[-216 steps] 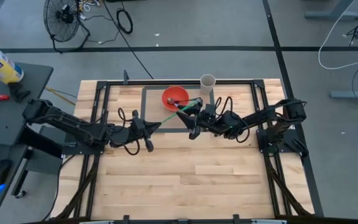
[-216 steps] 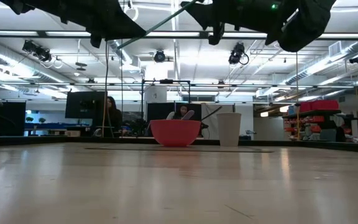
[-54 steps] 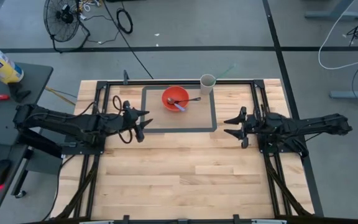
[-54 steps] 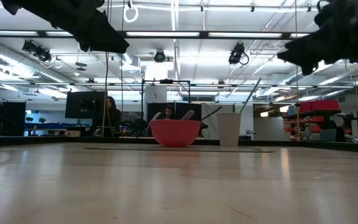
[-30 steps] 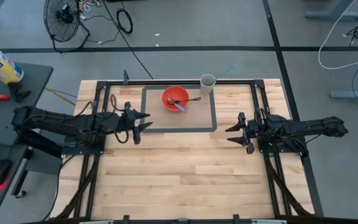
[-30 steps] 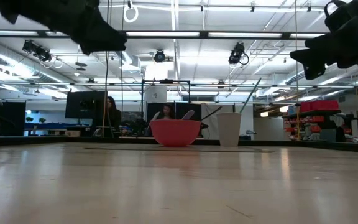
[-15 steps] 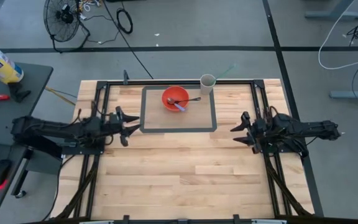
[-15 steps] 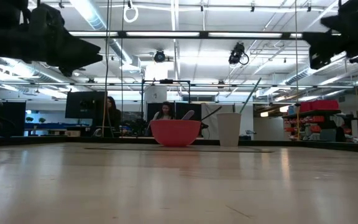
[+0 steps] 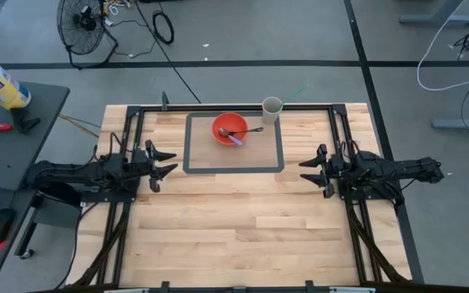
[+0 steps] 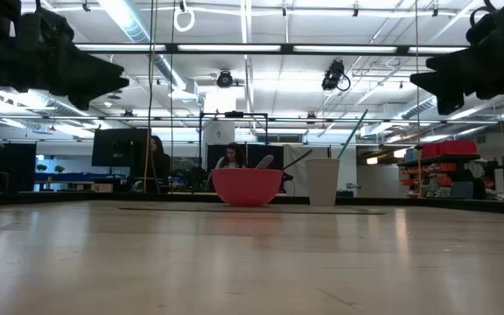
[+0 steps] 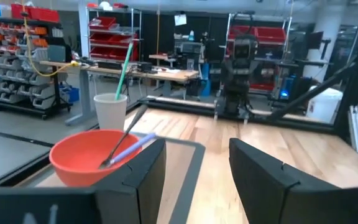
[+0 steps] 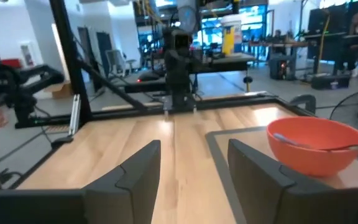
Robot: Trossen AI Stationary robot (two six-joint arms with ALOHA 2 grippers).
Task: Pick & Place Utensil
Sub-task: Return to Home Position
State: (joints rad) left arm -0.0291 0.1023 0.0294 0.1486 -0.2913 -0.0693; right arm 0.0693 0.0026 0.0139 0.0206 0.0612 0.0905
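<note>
An orange bowl [image 9: 230,128] stands on the table's far middle, inside a black-taped rectangle [image 9: 234,169]. A dark spoon [image 11: 127,132] and a lilac utensil [image 11: 137,144] lie in the bowl, leaning on its rim. Beside the bowl stands a white cup [image 9: 272,107] with a green utensil [image 9: 299,90] sticking out of it at a slant. My left gripper [image 9: 163,161] hangs open at the table's left edge, level, pointing across the table at the right arm. My right gripper [image 9: 312,172] hangs open at the right edge, also level. Neither has anything between its fingers.
Black frame rails [image 9: 129,138] run along the table's left and right sides under both arms. Bare wood [image 9: 234,236] fills the near half of the table. People sit at desks in the room beyond the bowl [image 10: 233,158].
My left gripper has drawn back toward the table's left edge and sunk lower, and has opened. The bowl, the cup and the utensils in the bowl have kept their places; the green utensil, held by my grippers before, now stands in the cup.
</note>
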